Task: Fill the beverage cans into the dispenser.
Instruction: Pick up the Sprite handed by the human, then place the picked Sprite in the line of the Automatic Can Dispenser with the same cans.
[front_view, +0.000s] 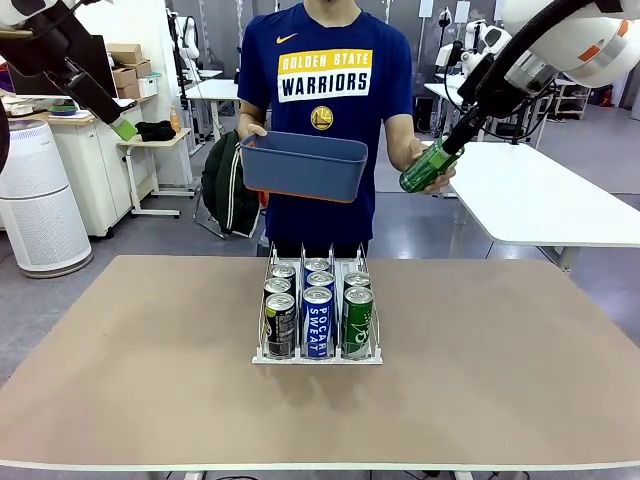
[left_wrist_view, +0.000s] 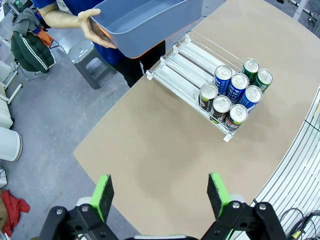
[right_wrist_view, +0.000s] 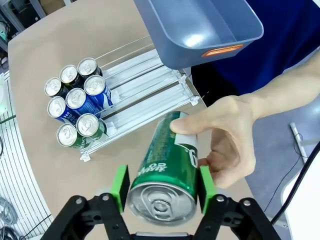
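The green can (right_wrist_view: 167, 165) sits clamped in my right gripper (right_wrist_view: 161, 184) while the person's hand (right_wrist_view: 227, 137) steadies it for handover beyond the dispenser (front_view: 318, 355); my left gripper (left_wrist_view: 161, 194) waits, fingers apart.

Eight cans in the dispenser (front_view: 318, 352): three black cans (front_view: 281, 324), three blue Pocari Sweat cans (front_view: 317, 322), two green cans (front_view: 357, 320), one more green can (right_wrist_view: 167, 170) between the right jaws, one blue-grey bin (front_view: 303, 165)

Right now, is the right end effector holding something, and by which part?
Yes: the right end effector grips the green can by its sides near the top, while the person's hand holds its other end.
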